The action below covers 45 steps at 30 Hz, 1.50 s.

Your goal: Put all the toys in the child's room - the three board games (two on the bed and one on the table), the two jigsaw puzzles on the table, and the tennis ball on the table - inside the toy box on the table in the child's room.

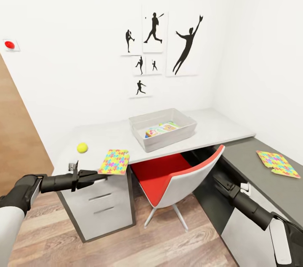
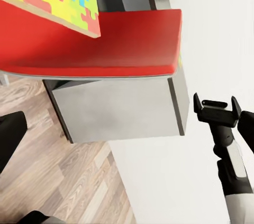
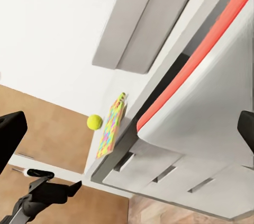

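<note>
The light-grey toy box point(image 1: 145, 140) stands at the middle of the table point(image 1: 219, 126), with one colourful board game point(image 1: 162, 129) lying inside. The tennis ball point(image 1: 82, 147) rests near the table's left end. One jigsaw puzzle point(image 1: 114, 161) lies at the front edge above the drawers. My left gripper point(image 1: 99, 174) is open just beside its front corner, with nothing between its fingers point(image 2: 10, 134). A second jigsaw puzzle point(image 1: 277, 163) lies on the table's right wing. My right gripper point(image 1: 219, 180) is open, low behind the chair back.
A red-and-white chair point(image 1: 176, 178) is pushed under the table between my arms. White drawers point(image 1: 99, 206) stand below the left end. A wooden door point(image 1: 17, 141) is at the far left and a red wall button point(image 1: 9, 44) above it.
</note>
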Motion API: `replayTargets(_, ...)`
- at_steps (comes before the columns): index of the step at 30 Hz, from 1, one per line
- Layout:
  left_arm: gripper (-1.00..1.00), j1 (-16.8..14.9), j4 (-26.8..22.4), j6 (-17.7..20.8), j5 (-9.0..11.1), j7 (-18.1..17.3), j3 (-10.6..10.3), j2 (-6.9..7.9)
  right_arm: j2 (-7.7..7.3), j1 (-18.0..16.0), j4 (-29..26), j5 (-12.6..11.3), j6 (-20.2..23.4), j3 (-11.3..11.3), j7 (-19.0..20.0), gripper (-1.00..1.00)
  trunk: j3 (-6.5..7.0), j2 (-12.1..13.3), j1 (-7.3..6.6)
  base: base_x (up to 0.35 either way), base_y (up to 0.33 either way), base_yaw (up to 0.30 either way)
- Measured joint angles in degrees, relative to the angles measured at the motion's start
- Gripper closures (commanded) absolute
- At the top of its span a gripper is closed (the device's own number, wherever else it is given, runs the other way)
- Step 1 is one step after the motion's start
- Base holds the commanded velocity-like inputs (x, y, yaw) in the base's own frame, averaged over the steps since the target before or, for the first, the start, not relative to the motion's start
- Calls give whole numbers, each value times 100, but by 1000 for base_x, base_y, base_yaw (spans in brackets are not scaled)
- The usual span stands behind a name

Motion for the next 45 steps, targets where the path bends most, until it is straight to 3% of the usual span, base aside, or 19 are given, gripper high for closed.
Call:
replayTargets(6,-100,0,0,-26,1,175,279,-13,-5,0,7,-6,0,0,-1,-100,-108,-241,132,0,0,0)
replayTargets(14,-100,1,-1,-40,11,618,473,-17,-6,0,10,-7,-1,0,-9,-100,-251,-562,308,0,0,0)
replayTargets(21,-100,1,-6,-43,14,693,696,-23,-6,-7,33,-1,-7,0,-9,-100,-377,-843,461,0,0,0)
replayTargets(34,-100,1,-10,-123,14,706,855,-24,2,-9,37,8,-9,0,-18,-100,-611,-1364,747,0,0,0)
replayTargets(45,-100,1,-10,-408,21,729,1063,-32,3,-9,37,1,-8,0,-59,-100,-611,-1366,748,0,0,0)
